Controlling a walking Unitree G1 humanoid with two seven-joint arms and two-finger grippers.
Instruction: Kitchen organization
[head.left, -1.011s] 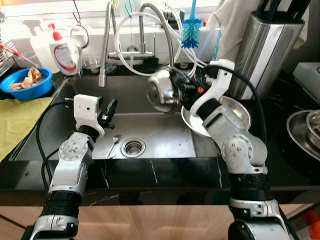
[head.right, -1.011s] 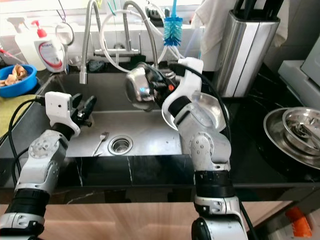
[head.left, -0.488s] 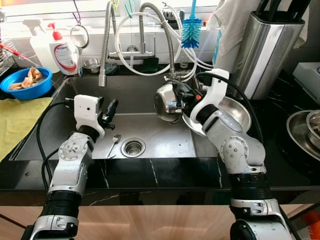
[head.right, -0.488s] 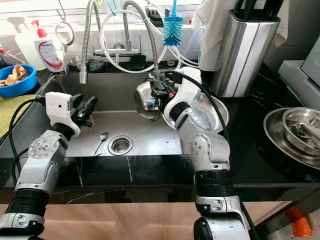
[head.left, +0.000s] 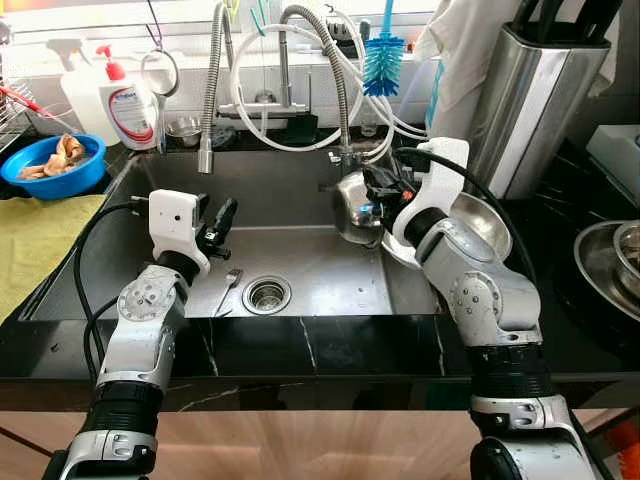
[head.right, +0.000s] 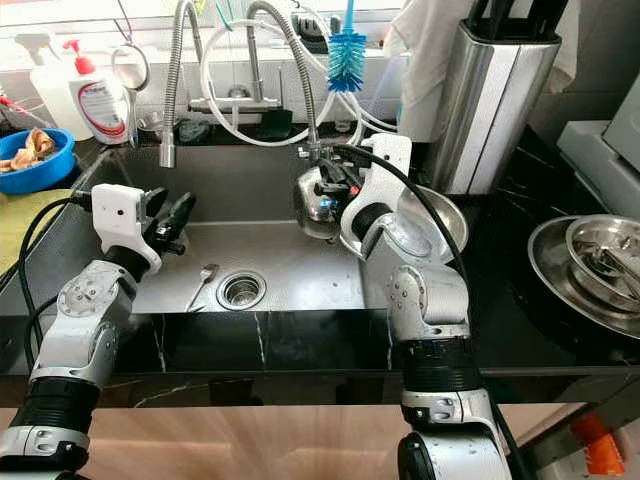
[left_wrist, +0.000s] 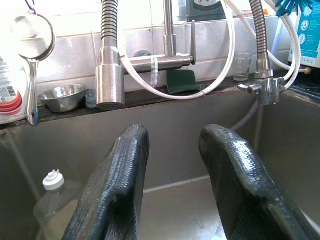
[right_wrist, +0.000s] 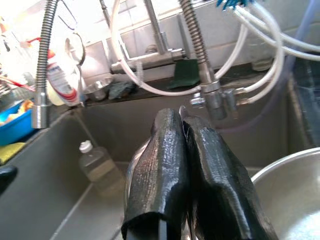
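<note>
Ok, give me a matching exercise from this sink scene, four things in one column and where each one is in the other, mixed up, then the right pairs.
1. fork
2. blue bowl
3. small steel bowl
4. bottle brush

A. hanging above the taps
B. on the counter left of the sink
C. held by the right gripper
D. on the sink floor beside the drain

Pairs: 1-D, 2-B, 3-C, 4-A

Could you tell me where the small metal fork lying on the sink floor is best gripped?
Grip the small metal fork at mid-handle, descending from above: it lies flat beside the round drain, tines toward the back wall. The open left tool is nearest.
</note>
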